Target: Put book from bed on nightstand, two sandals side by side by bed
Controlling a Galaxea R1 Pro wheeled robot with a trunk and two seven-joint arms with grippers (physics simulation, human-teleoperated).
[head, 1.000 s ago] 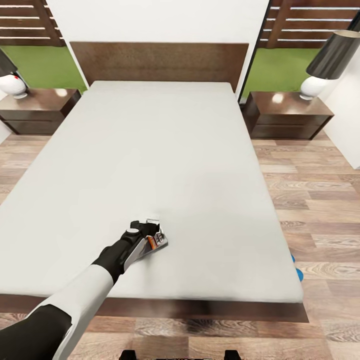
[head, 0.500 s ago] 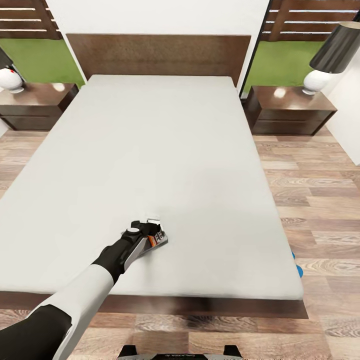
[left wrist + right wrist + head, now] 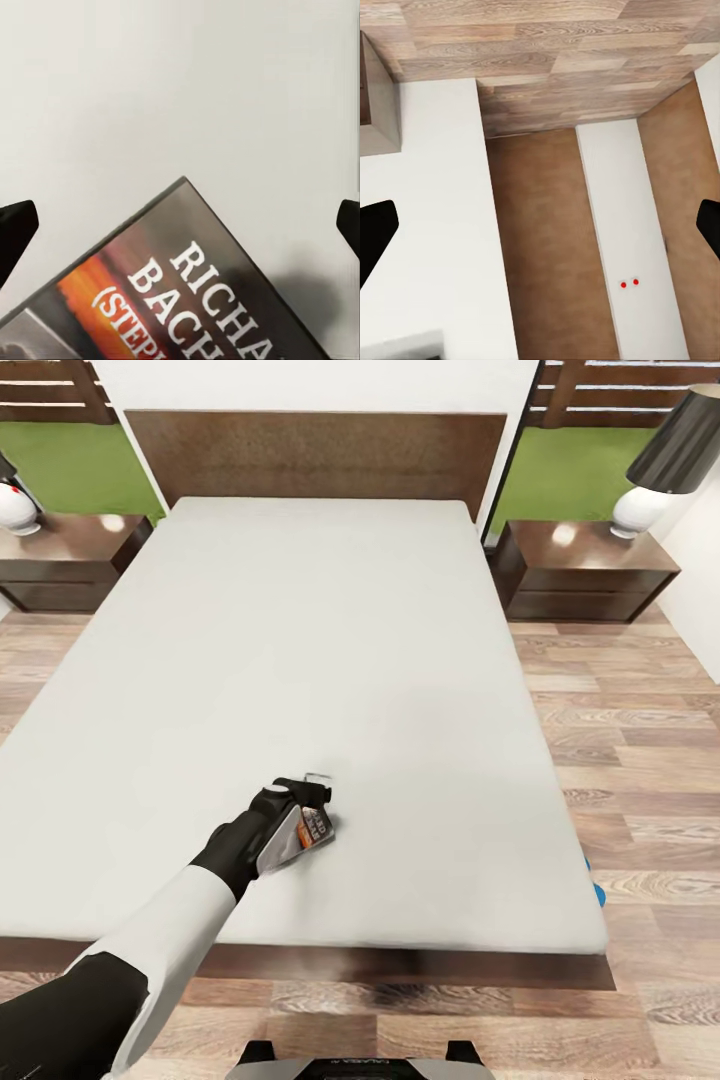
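Since a second ago, left claw (image 3: 312, 812) a little farther up the mattress, book still lying in place; head view also shifted, so part of that from the camera. Left arm stretched over the near part of the bed (image 3: 330, 660), black wrist and white forearm reaching in from the lower left. Book (image 3: 172, 292) close under the left wrist camera, dark cover with an orange band and white lettering, lying flat on the pale grey mattress, a soft shadow beside it. Left claw fingertips (image 3: 15, 232) set wide at both edges of that view, book's cover running between and below them; whether clamped on the book, cannot tell. Right claw (image 3: 540, 232) spread apart, nothing between the fingertips (image 3: 375, 236), looking down at wood-plank floor (image 3: 547, 45) and white and brown panels. Nightstand (image 3: 585, 575) right of the headboard with a lamp (image 3: 665, 460) on it, another nightstand (image 3: 70, 560) at the left. Sliver of blue sandal (image 3: 596, 890) on the floor just beside the bed's right edge, mostly hidden by the mattress.
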